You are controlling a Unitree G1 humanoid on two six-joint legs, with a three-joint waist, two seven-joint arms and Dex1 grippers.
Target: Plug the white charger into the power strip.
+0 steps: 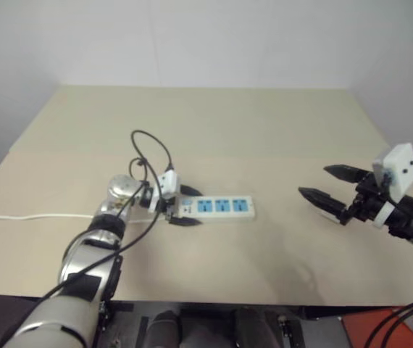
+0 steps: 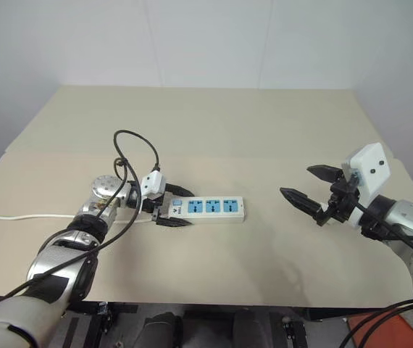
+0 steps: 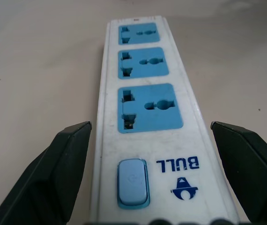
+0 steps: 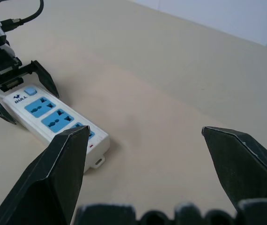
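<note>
White power strip (image 3: 147, 117); three blue sockets; blue switch; "BULL" mark.

Power strip (image 2: 206, 208) flat on table (image 2: 214, 130), lengthwise left-right, cord (image 2: 18, 216) off left. Left gripper (image 2: 172, 212) straddles its left end, probably not touching. Right gripper (image 2: 309, 194) well right, apart.

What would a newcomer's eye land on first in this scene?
The long white plastic power strip with three blue sockets, lying flat near the middle of the beige table. The left claw stands open astride its switch end. The right claw, also open and empty, hangs apart on the strip's far side.
</note>
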